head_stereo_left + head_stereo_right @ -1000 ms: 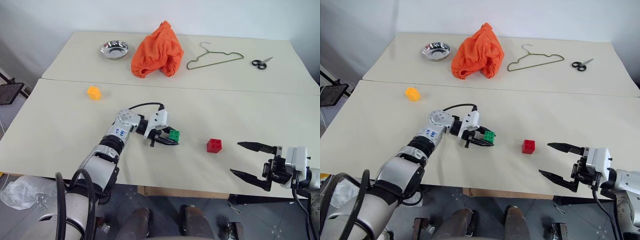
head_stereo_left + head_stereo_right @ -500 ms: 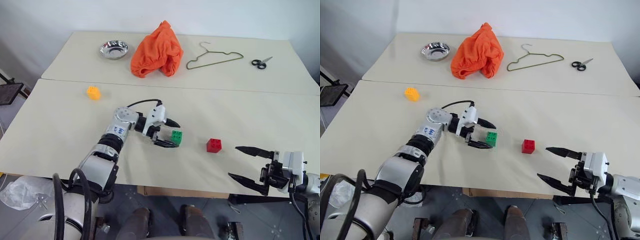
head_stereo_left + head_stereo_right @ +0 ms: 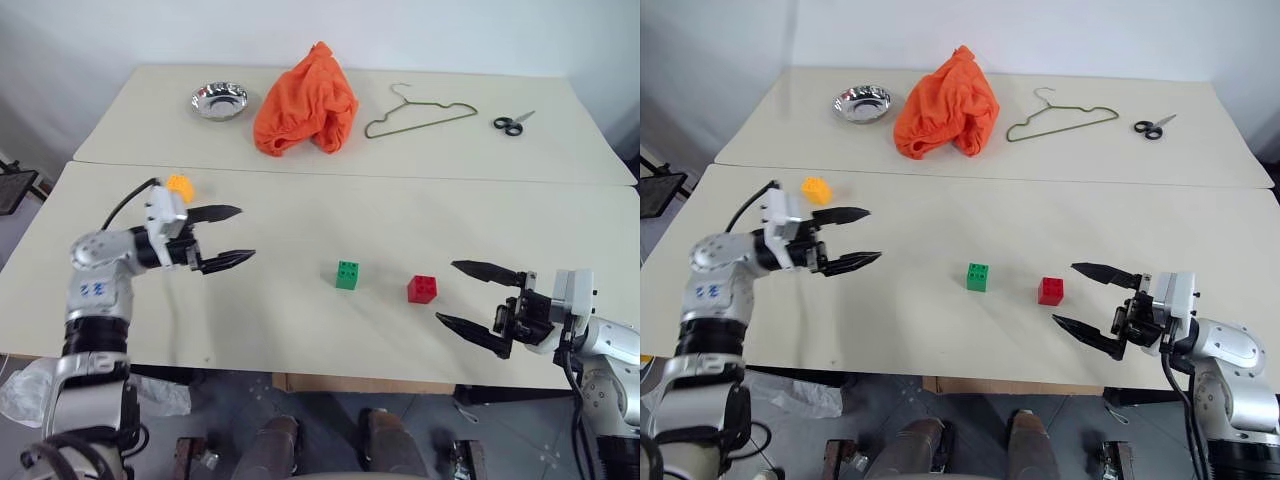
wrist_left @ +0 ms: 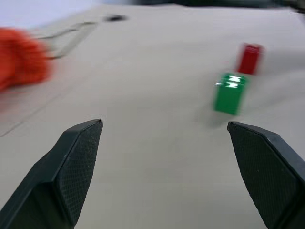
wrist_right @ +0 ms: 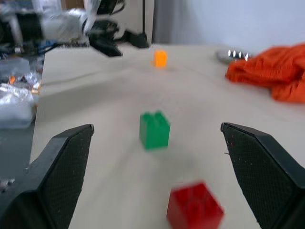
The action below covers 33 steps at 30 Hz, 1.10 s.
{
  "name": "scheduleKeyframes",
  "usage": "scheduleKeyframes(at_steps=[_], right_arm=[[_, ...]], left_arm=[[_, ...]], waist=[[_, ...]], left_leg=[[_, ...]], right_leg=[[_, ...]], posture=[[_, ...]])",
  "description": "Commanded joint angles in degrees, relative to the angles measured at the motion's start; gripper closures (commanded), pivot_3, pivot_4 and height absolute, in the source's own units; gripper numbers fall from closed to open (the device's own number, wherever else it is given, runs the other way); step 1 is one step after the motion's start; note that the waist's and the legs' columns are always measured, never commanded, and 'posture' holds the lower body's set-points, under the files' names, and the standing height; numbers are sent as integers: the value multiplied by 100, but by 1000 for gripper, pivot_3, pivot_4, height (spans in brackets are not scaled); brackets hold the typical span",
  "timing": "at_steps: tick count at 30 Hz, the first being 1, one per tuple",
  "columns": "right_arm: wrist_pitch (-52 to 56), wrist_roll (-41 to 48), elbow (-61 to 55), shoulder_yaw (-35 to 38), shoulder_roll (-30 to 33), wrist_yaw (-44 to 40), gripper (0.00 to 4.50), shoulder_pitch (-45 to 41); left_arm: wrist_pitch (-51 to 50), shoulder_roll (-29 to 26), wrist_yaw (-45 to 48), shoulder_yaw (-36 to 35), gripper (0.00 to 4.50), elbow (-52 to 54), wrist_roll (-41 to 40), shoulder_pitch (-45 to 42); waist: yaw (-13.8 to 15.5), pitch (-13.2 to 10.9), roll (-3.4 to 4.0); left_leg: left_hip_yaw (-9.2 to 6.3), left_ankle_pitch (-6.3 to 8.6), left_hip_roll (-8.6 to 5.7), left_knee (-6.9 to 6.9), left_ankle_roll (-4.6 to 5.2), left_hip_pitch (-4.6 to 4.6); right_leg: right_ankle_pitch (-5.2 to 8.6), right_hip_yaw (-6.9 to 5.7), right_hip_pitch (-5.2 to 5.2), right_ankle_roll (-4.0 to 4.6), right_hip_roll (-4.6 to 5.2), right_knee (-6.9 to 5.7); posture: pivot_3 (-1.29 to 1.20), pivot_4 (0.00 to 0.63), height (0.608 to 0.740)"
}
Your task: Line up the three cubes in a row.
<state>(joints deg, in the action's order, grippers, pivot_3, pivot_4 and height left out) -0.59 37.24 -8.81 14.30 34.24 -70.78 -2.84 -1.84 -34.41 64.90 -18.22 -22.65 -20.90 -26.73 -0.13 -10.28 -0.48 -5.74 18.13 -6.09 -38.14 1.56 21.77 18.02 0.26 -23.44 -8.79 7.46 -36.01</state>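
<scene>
Nearest me, my right gripper (image 3: 1088,297) hangs wide open and empty over the table's (image 3: 940,320) front edge, just beside the red cube (image 3: 1050,291). The green cube (image 3: 978,277) sits free on the table near the red 1, so 2 of the 3 already stand side by side. That pairing is new: a second ago my left gripper (image 3: 853,237) was clamped on green; now it has let go and swung well off to my left, jaws wide, holding nothing. It hovers close to the yellow cube (image 3: 816,189) (the stray one, further back). I judge red comes next, with my right gripper moving in on it. Beyond lie the cloth (image 3: 945,102), bowl (image 3: 862,102), hanger (image 3: 1060,117) and scissors (image 3: 1153,126), untouched.
</scene>
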Motion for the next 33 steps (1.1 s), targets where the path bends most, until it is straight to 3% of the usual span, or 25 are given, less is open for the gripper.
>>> scheduleKeyframes(at_steps=[1, 4, 8, 16, 25, 29, 33], right_arm=[[102, -26, -342, -171, -171, 407, 0, -220], [283, -69, -516, -363, -351, 818, 0, -496], [527, 148, -861, -663, -358, 695, 0, -624], [561, -33, -846, -781, -353, 810, 0, -684], [309, -165, -843, -569, -373, 895, 0, -324], [352, -181, -1012, -635, -362, 956, 0, -241], [412, -171, -1082, -693, -353, 1000, 0, -315]], left_arm=[[-345, 51, -1292, -1057, 39, 703, -388, 838], [-406, 358, -2288, -1850, 39, 1309, -527, 1877], [-567, 877, -3373, -2578, 39, 1806, -784, 2747], [-443, 1428, -4013, -2455, 39, 2352, -860, 3246], [-919, 831, -4619, -1733, 39, 1817, -640, 1622], [-1082, 68, -4215, -1212, 39, 435, -344, 398], [-961, -284, -3671, -700, 39, -1060, -61, -712]], waist=[[-8, 0, -1], [1, 0, 0], [73, 2, -3], [188, 13, -22], [155, 15, -26], [127, 15, -25], [95, 15, -26]], left_leg=[[0, 1, 1, 1, -1, 0], [0, 2, 1, 3, -3, -1], [-3, 2, 0, 2, -3, -1], [-4, 2, -10, -3, 0, -3], [-1, 1, -5, 2, -6, -11], [5, -1, -6, 3, -9, -15], [5, -2, -6, 6, -9, -18]], right_leg=[[0, 0, -1, 0, -1, 0], [0, 2, -2, 1, 0, 2], [1, 1, 0, 3, 2, 8], [2, 1, 6, 5, 6, 15], [3, 3, 6, 8, 0, 7], [3, 5, 4, 8, -4, 4], [3, -2, 1, 8, -4, 0]], posture=[[0, 150, 740], [0, 150, 740], [0, 150, 740], [0, 150, 740], [0, 150, 740], [0, 150, 740], [0, 150, 740]])
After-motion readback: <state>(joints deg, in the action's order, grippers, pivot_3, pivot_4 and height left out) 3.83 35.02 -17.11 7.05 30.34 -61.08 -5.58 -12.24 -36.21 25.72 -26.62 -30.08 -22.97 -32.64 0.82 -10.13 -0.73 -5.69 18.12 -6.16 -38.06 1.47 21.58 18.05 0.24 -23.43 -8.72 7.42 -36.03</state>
